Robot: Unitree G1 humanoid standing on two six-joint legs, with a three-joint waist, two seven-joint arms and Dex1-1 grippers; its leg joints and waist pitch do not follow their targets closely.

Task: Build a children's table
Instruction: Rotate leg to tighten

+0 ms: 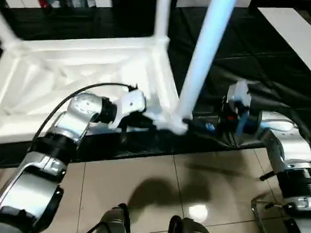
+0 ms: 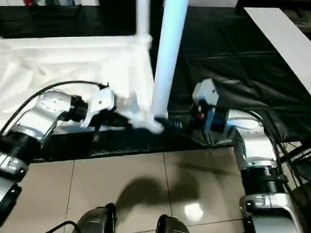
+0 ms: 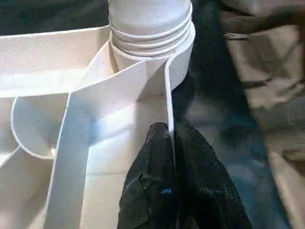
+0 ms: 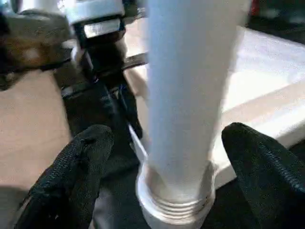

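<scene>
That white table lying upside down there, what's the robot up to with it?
It is fitting legs onto the table top, which lies underside up on a dark mat. The left gripper is shut on the top's rim beside a corner socket. A leg stands in that socket, and the right gripper is open, one finger either side of it, not touching.

Both forearms are silver metal cylinders with black ribbed bands at the joints. A thin black cable arcs over the left forearm [image 1: 67, 124] toward a white wrist housing behind the jaws. The right forearm [image 1: 290, 153] carries a white block, blue parts and a small red mark behind its jaws. Each finger [image 4: 78, 174] is black with a finely textured, rubbery skin, rounded at its tip.
</scene>
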